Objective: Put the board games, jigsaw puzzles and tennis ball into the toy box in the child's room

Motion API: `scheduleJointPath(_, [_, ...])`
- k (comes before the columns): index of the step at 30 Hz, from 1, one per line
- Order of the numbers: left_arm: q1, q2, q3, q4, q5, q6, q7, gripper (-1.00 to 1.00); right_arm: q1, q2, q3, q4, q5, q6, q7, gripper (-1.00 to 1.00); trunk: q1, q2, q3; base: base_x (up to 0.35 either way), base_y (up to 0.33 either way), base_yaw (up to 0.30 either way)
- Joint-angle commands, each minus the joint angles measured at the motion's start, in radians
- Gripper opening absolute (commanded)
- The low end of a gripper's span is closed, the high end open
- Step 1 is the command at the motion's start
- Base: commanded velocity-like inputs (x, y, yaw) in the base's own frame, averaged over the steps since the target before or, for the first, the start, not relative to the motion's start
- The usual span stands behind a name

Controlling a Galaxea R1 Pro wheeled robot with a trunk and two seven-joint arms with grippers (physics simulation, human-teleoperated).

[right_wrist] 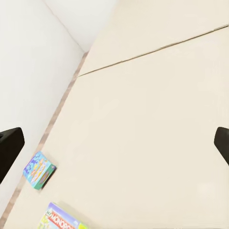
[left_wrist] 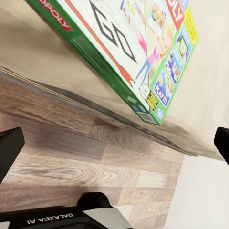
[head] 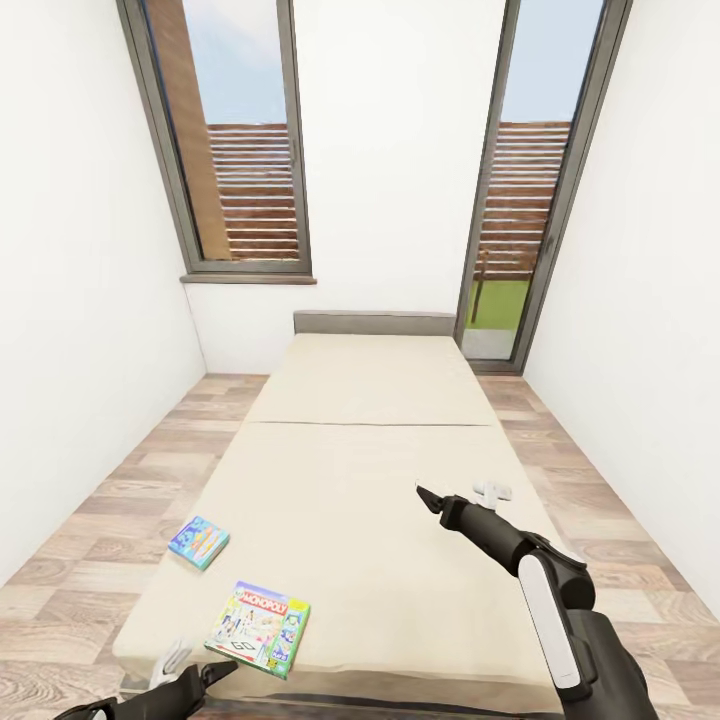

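The bed (head: 370,470) with its beige mattress runs away from me. Two board games lie near its front left corner: a small blue one (head: 198,541) at the left edge and a green-edged Monopoly box (head: 259,628) closer to me. My left gripper (head: 200,668) is open, low at the bed's front edge, just short of the Monopoly box (left_wrist: 138,52). My right gripper (head: 462,494) is open above the mattress's right half, with nothing between its fingers. The right wrist view looks across the mattress (right_wrist: 152,119) to the blue game (right_wrist: 39,170) and the Monopoly box (right_wrist: 59,219).
White walls close in on both sides, with strips of wood plank floor (head: 120,500) along each side of the bed. A dark grey headboard (head: 374,323) stands at the far end, between a tall window (head: 240,140) and a glass door (head: 525,200).
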Motion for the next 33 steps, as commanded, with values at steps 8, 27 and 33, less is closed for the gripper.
scheduleJointPath(8, [-0.026,-0.008,0.006,-0.025,0.022,0.005,-0.013,1.00,-0.036,0.035,-0.034,-0.046,-0.015,0.038,0.014,1.00,0.000,-0.001,-0.001,-0.011,0.000,0.000])
scheduleJointPath(27, [-0.025,-0.035,0.004,-0.024,0.022,0.000,-0.016,1.00,-0.001,0.033,-0.030,-0.114,-0.013,0.051,0.011,1.00,0.000,-0.001,-0.001,-0.123,0.000,0.000])
scheduleJointPath(33, [-0.025,-0.036,0.004,-0.024,0.022,0.000,-0.016,1.00,-0.001,0.033,-0.032,-0.114,-0.013,0.051,0.011,1.00,0.000,-0.001,-0.001,-0.088,0.000,0.000])
